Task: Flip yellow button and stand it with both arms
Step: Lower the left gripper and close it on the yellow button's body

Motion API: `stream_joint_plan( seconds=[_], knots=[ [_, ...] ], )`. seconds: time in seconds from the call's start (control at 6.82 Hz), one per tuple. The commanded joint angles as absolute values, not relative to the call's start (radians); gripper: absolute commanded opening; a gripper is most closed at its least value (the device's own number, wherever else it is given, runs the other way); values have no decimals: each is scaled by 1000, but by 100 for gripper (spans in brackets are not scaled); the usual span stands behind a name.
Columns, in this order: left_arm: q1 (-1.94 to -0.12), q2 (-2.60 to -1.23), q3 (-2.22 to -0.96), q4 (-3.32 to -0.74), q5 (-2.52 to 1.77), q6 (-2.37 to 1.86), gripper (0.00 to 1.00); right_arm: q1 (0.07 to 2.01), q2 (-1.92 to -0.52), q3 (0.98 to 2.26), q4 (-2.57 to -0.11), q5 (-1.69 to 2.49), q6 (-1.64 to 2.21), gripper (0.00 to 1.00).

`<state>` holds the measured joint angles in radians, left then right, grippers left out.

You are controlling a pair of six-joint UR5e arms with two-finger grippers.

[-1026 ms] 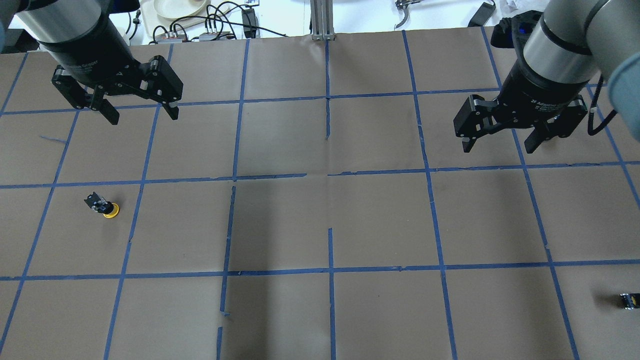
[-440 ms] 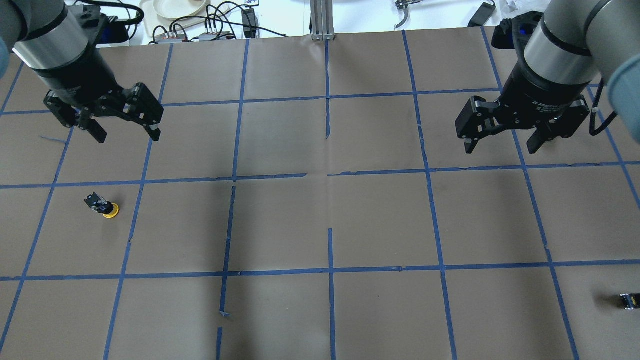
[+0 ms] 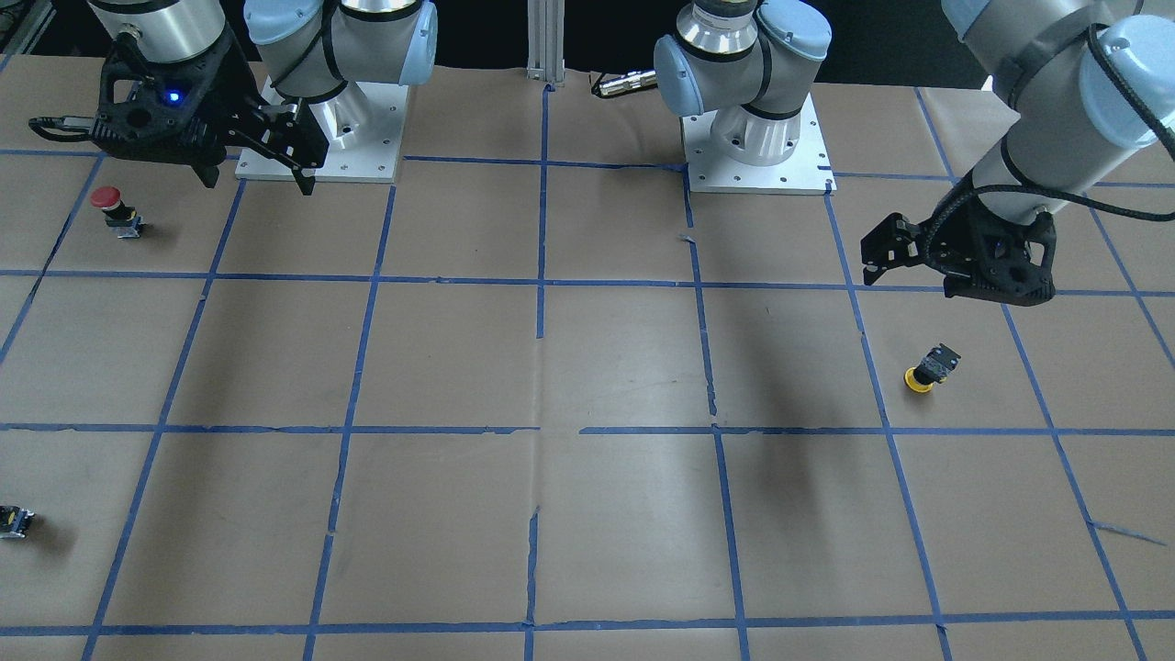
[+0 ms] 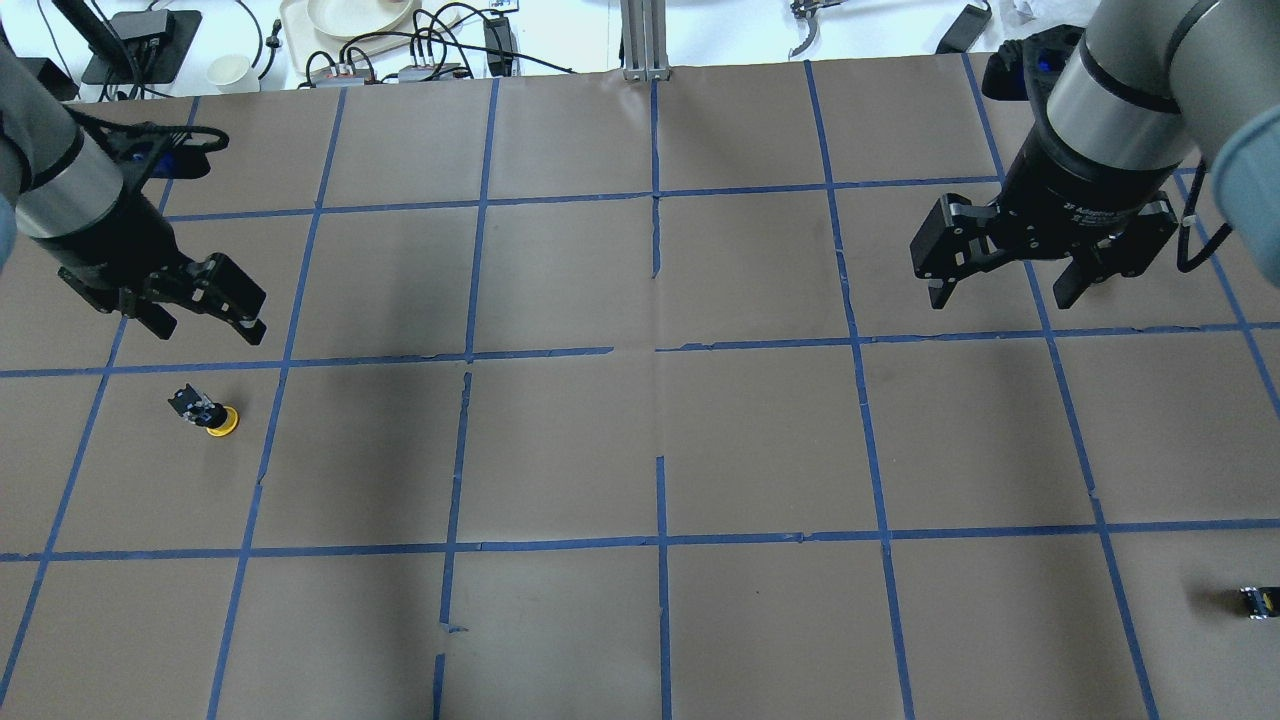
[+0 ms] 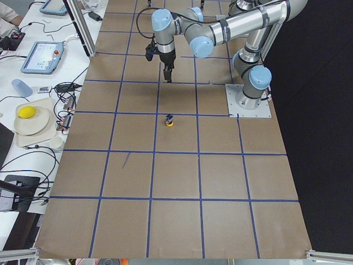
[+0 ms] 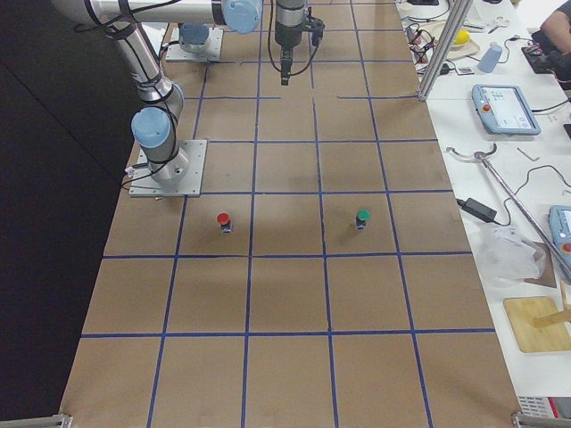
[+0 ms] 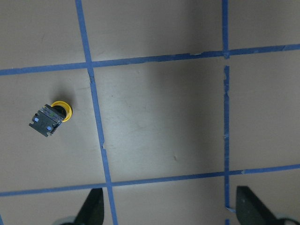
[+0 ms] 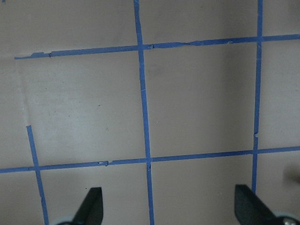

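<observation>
Brown-papered bench (image 4: 760, 440) with a blue tape grid. At the overhead frame's lower right edge, small dark block (image 4: 1258, 601). Left of centre, yellow button (image 4: 207, 412): sits cap down, dark body up, alone in its square. Just above it, left tool (image 4: 207, 330): hovers with fingers spread wide, holding nothing. Upper right, right tool (image 4: 1000, 297): hangs equally wide, empty.

The left arm (image 4: 55, 195) reaches well above the table, the left gripper (image 4: 207, 328) pointing down with fingers spread wide. The right arm (image 4: 1110, 110) holds the right gripper (image 4: 1000, 292) somewhat higher, also pointing down, fingers wide apart.
</observation>
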<state>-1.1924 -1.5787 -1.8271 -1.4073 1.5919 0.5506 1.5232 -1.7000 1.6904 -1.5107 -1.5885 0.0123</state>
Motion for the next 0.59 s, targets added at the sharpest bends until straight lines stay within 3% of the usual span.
stream_joint_plan(
  seconds=[0.0, 0.29, 0.44],
  knots=[
    [-1039, -1598, -1986, -1173, 1592, 850, 98, 1523, -1700, 1690, -1519, -1591, 15, 100],
    [-957, -1684, -2048, -923, 1592, 1109, 98, 1523, -1701, 1692, -1519, -1589, 18, 100],
    [-953, -1721, -2049, -917, 1589, 1142, 98, 1523, -1703, 1701, -1520, -1588, 23, 100]
  ],
)
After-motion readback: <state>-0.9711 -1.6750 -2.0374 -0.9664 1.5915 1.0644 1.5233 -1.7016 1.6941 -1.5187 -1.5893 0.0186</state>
